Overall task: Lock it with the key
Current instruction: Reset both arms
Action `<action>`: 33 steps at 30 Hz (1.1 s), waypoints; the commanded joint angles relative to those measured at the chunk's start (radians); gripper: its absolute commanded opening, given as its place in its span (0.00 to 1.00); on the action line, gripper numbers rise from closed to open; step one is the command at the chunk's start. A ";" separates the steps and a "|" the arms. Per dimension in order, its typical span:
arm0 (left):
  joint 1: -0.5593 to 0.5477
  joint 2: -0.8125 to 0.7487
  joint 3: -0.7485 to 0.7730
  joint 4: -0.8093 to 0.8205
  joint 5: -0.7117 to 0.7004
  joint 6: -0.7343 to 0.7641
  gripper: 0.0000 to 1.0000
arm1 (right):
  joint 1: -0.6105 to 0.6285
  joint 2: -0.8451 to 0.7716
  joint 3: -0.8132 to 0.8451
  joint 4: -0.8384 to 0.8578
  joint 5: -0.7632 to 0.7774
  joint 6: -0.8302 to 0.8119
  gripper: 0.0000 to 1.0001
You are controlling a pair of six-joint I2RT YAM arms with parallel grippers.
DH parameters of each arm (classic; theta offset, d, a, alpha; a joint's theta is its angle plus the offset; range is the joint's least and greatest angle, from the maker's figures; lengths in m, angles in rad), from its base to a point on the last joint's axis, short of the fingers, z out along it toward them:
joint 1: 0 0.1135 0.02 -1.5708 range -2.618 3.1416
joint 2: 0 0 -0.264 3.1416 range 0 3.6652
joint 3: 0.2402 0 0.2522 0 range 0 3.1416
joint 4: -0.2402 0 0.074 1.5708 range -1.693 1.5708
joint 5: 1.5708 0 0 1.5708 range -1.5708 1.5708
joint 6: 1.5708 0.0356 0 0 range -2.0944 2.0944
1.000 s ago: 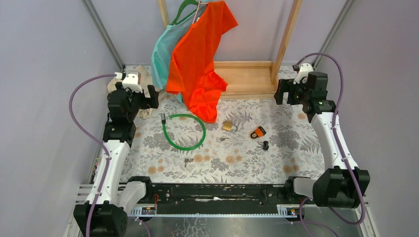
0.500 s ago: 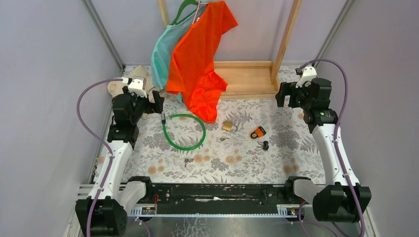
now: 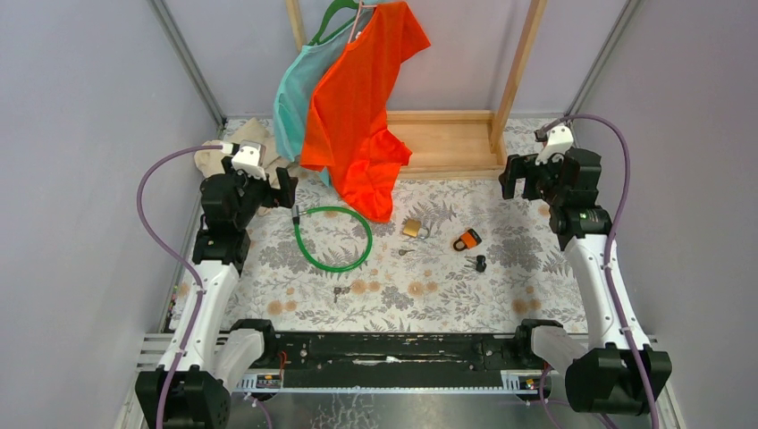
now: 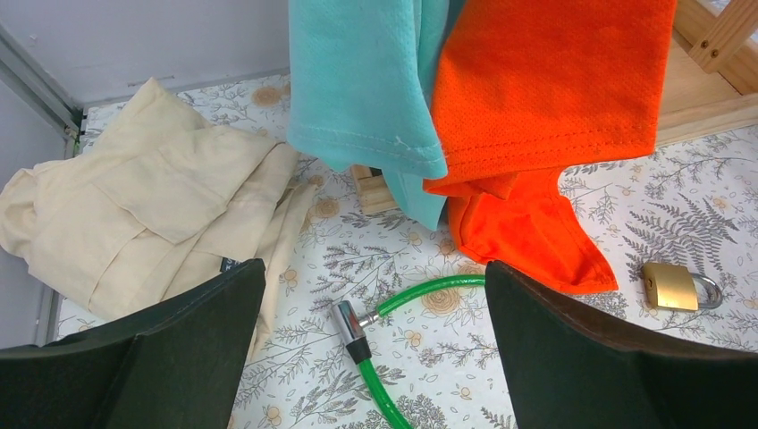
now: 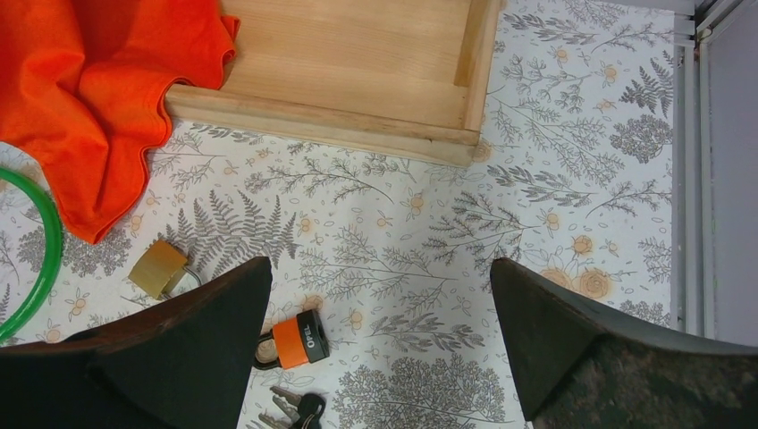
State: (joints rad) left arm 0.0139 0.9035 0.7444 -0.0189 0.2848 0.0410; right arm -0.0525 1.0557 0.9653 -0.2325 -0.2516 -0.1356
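Risk, wrong pick: black-headed key bunch lies just nearer than the key (easy mix-up).
Risk, skid: brass padlock lies loose and likely slides under a push.
Key: flat, untouched, just in front of the padlock.
Right gripper: wide open, empty, hanging near the wooden frame's right corner.
Left gripper: wide open, empty, over the green cable lock.

Wide-spread gripper hangs over green cable near brass padlock.
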 commanded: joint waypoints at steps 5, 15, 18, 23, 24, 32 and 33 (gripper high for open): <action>-0.003 -0.033 0.003 0.042 0.035 0.019 1.00 | -0.013 -0.072 -0.006 0.064 -0.024 -0.019 0.99; 0.002 -0.040 0.009 0.031 0.041 0.021 1.00 | -0.020 -0.084 -0.007 0.057 -0.043 -0.025 0.99; 0.003 -0.041 0.012 0.027 0.044 0.021 1.00 | -0.022 -0.090 -0.006 0.055 -0.048 -0.026 0.99; 0.002 -0.040 0.011 0.029 0.040 0.019 1.00 | -0.026 -0.089 -0.008 0.055 -0.059 -0.027 0.99; 0.002 -0.038 0.017 0.025 0.038 0.018 1.00 | -0.027 -0.089 -0.005 0.054 -0.060 -0.026 0.99; 0.004 -0.034 0.019 0.020 0.039 0.017 1.00 | -0.029 -0.089 -0.005 0.050 -0.068 -0.028 0.99; 0.004 -0.037 0.019 0.020 0.036 0.018 1.00 | -0.029 -0.090 -0.005 0.048 -0.070 -0.029 0.99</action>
State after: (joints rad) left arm 0.0139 0.8757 0.7444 -0.0208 0.3149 0.0437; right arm -0.0738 0.9894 0.9531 -0.2188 -0.3012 -0.1528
